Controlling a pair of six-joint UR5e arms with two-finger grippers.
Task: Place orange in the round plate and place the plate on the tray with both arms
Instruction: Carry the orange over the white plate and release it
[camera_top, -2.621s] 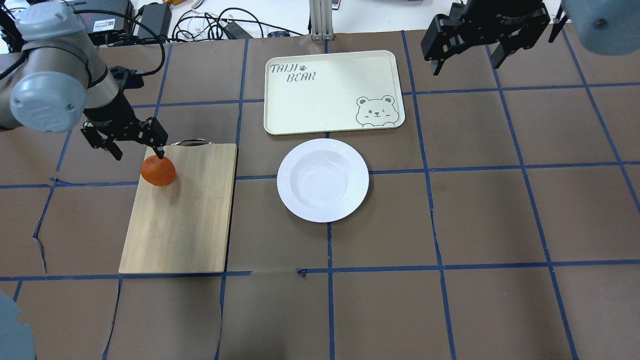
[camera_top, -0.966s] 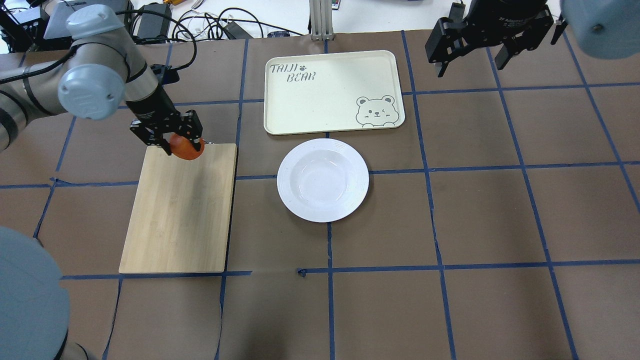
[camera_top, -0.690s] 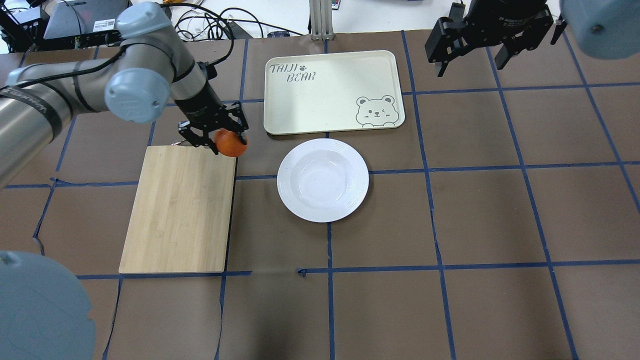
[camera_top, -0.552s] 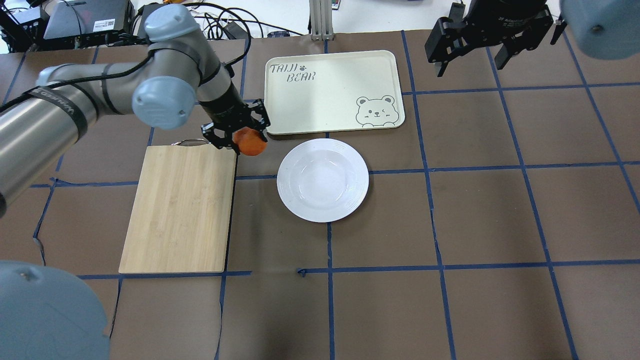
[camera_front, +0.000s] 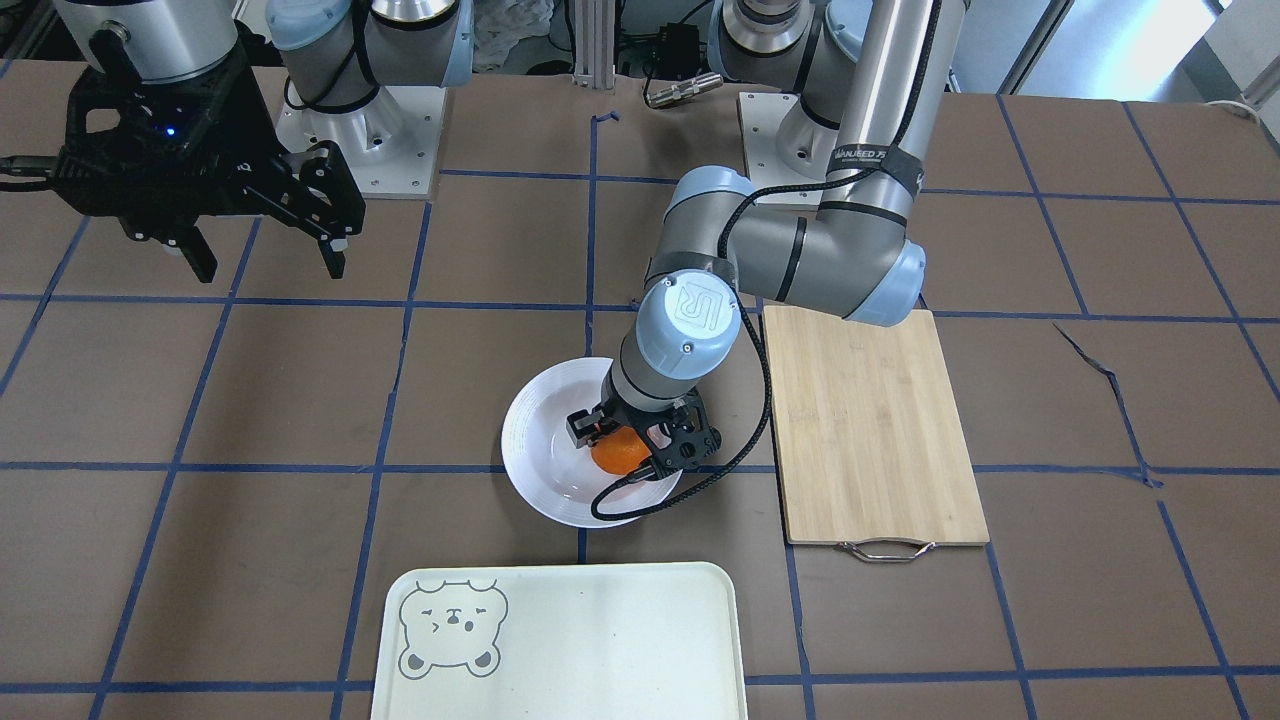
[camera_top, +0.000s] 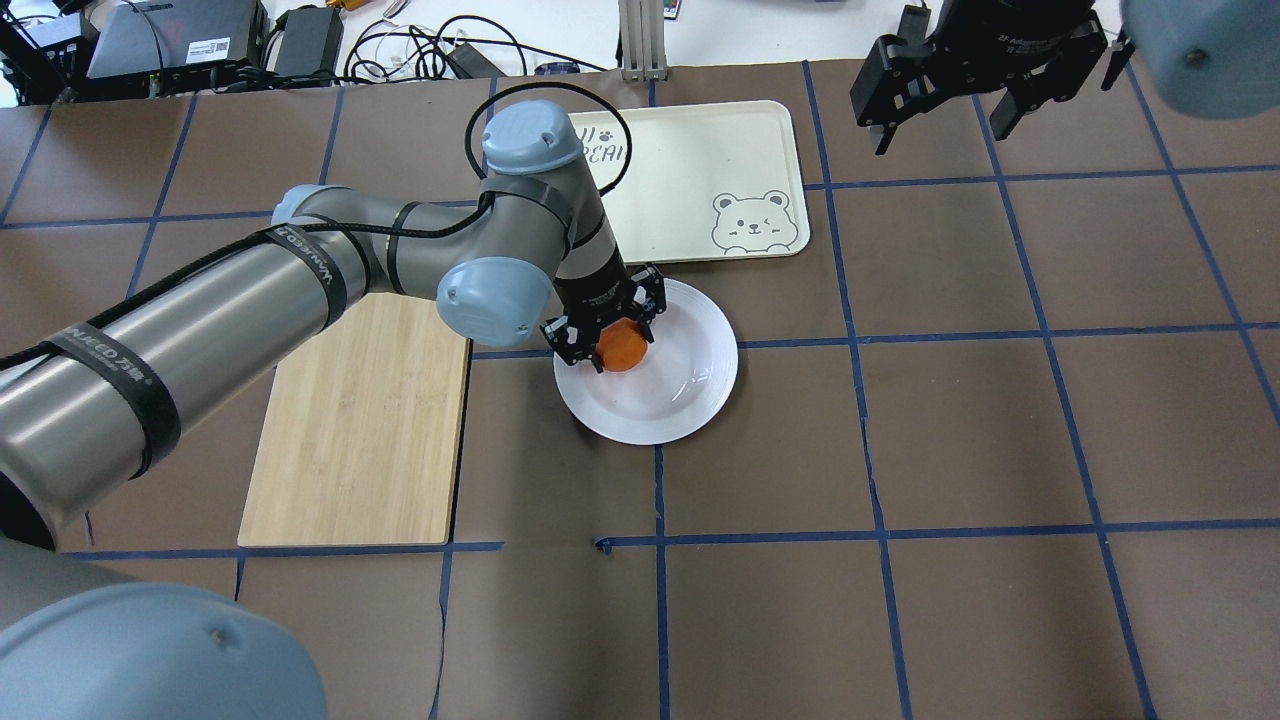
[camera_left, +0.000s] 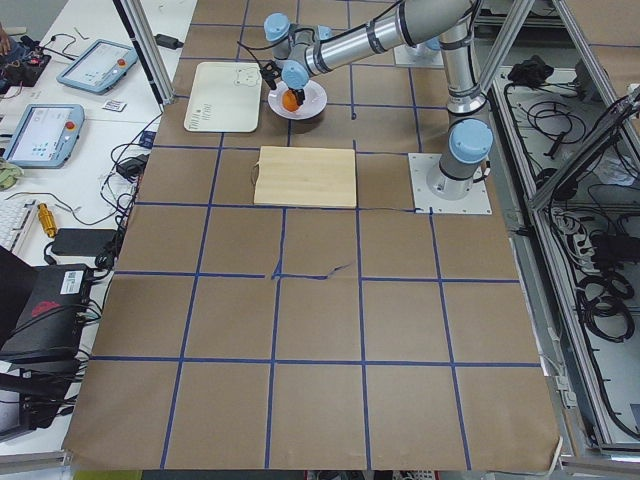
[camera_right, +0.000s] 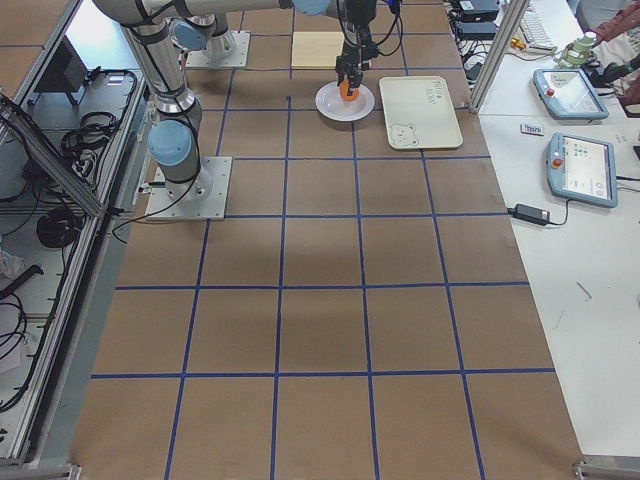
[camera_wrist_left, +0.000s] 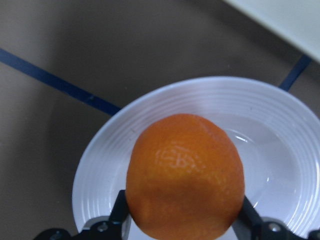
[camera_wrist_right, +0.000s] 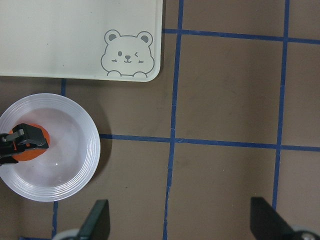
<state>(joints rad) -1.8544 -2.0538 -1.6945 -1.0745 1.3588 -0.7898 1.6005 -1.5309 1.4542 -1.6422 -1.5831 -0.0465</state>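
The orange (camera_top: 622, 349) is held between the two fingers of the left gripper (camera_top: 610, 338), which is closed tight on its sides. It hangs over the left part of the plate's (camera_top: 700, 385) sunken centre. From the wrist camera the fruit covers most of this part, and I cannot tell if its bottom touches the plate or is a little above it.

The plate lies on the table (camera_top: 1000, 450) near the middle. The left arm (camera_top: 330, 270) reaches to it from the near left and passes over the wooden cutting board (camera_top: 360, 440), which lies to the left of the plate with a small gap between them.

Just behind the plate, on the far side, lies the tray (camera_top: 720, 150), with the bear face in its near right corner. The tray and the plate are close but do not touch.

The right gripper (camera_top: 940, 130) hangs above the far right part of the table, well apart from the plate. Its fingers are spread and hold nothing.
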